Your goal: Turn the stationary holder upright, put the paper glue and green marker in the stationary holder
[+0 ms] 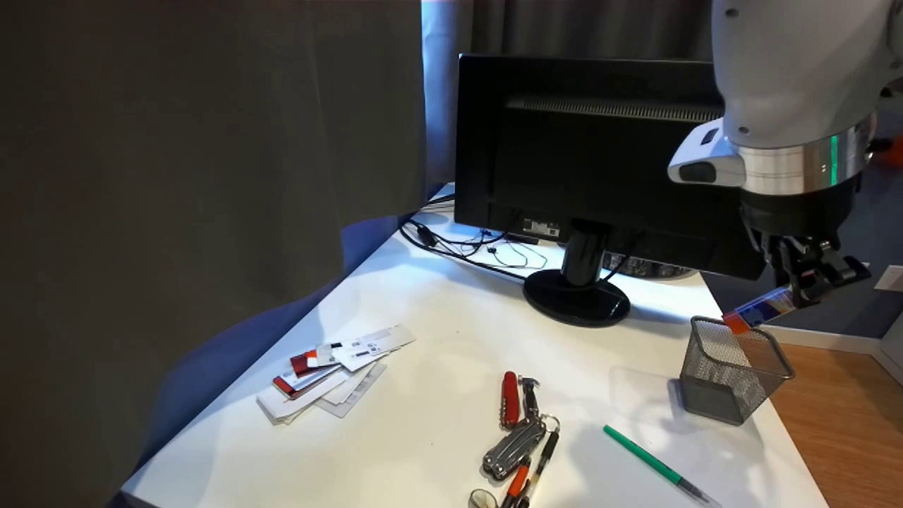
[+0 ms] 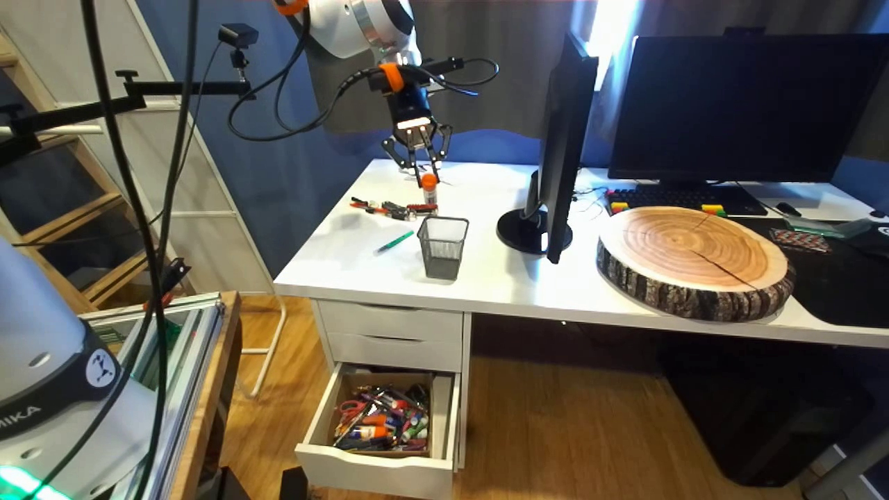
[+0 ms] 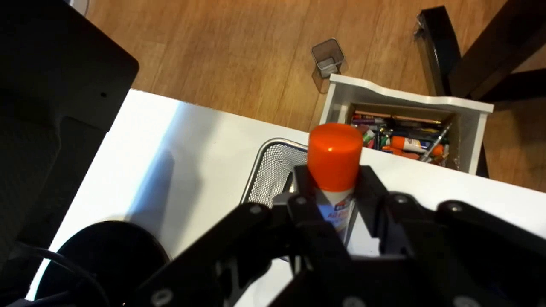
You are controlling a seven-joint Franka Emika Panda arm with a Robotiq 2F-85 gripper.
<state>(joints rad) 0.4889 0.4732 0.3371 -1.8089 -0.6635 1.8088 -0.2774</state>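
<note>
The stationary holder (image 1: 716,361), a dark wire-mesh cup, stands upright near the desk edge, its mouth facing up; it also shows as the mesh cup (image 2: 442,257). My gripper (image 3: 335,172) is shut on the paper glue (image 3: 335,155), whose orange cap sticks out past the fingers. In an exterior view the paper glue (image 1: 762,310) hangs tilted, its cap overlapping the holder's rim. Seen from the wrist, the mesh holder (image 3: 273,172) lies below and partly behind glue and fingers. The green marker (image 1: 643,451) lies flat on the desk beside the holder, outside the wrist view.
A monitor (image 1: 585,155) on a round foot stands behind the holder. Red knife (image 1: 509,399), multitool (image 1: 515,448) and other small tools lie near the marker. Cards (image 1: 338,370) are farther off. An open drawer (image 2: 375,472) juts out below the desk. A wood slab (image 2: 694,257) sits beyond the monitor.
</note>
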